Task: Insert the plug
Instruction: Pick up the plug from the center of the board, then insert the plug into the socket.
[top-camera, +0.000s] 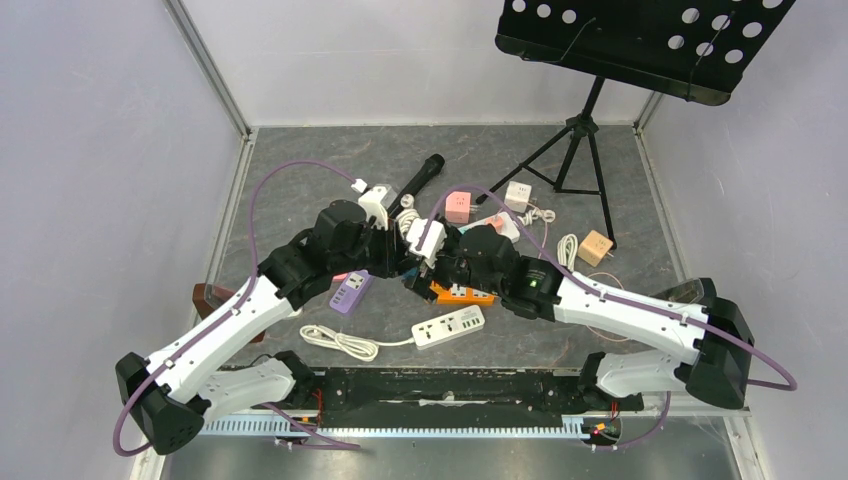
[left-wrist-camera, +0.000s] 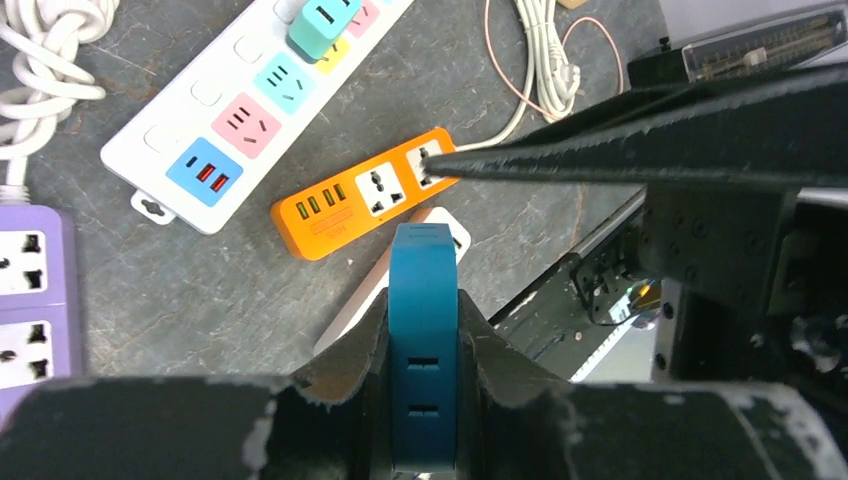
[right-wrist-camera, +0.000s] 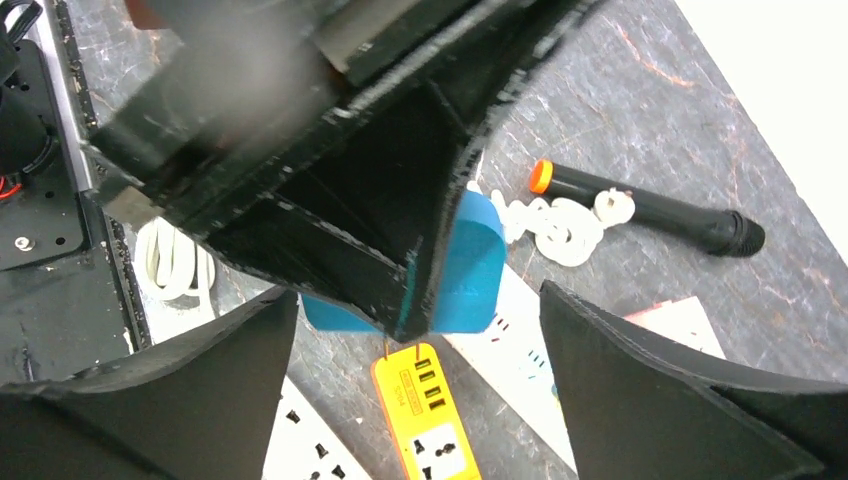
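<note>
The blue plug (left-wrist-camera: 423, 340) is clamped between the fingers of the left gripper (left-wrist-camera: 423, 298), held above the worktop (left-wrist-camera: 200, 290). In the left wrist view the orange power strip (left-wrist-camera: 370, 195) lies at 12 o'clock of the plug and a purple strip (left-wrist-camera: 30, 300) at 9 o'clock. The right gripper (right-wrist-camera: 418, 300) gapes wide, one finger on either side of the plug, touching nothing.

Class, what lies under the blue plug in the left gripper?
A white strip on the table, partly covered by the plug and left gripper, so most of its face is hidden. The orange strip lies just beyond.
</note>
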